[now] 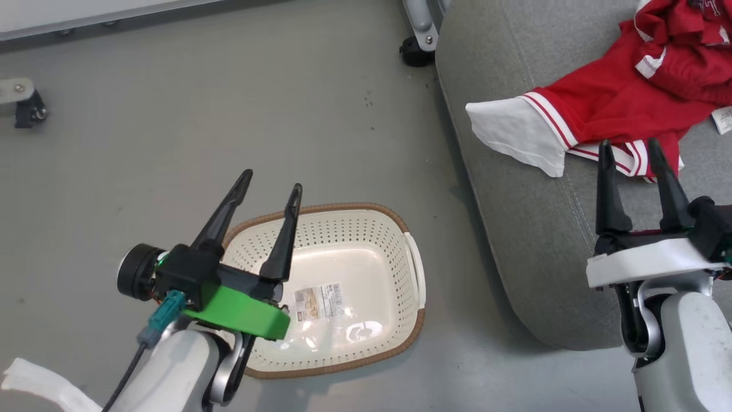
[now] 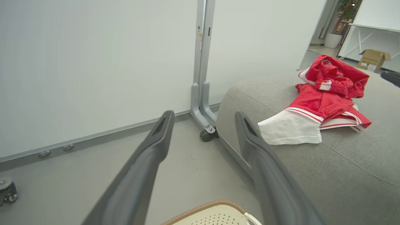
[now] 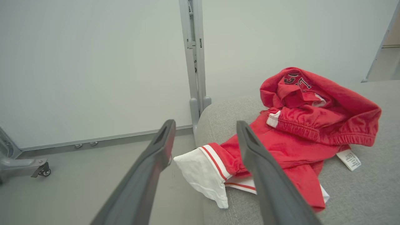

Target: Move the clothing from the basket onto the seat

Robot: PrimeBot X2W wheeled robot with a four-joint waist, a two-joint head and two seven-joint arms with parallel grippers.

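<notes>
— Across the right side of the head view, what is the biggest thing?
— The large grey fabric-upholstered seat (image 1: 514,229), coarse in weave, rounded at its corner, with a stitched seam along it.

— Where is the clothing?
— Both pieces lie bunched together on that seat. The soft red jersey (image 1: 606,103) spreads its white sleeve (image 1: 514,134) and striped trim toward the cushion's corner. The smaller red piece with the gathered band (image 3: 315,103) is heaped on its far side.

— And the basket?
— The small rounded rectangular cream plastic basket (image 1: 354,229), with perforated walls and a brown woven-look rim, stands on the smooth grey floor (image 1: 286,86) beside the seat, well apart from the clothing.

— How do the hands stand to all this?
— The right gripper (image 1: 629,143) hovers over the seat with its fingertips just at the jersey's striped hem. Its long dark fingers are spread wide, with nothing between them. The left gripper (image 1: 272,178) hangs above the basket's left rim, equally wide and holding nothing.

— Anything smaller?
— A paper label (image 1: 319,300) lies flat on the basket's bottom.
</notes>
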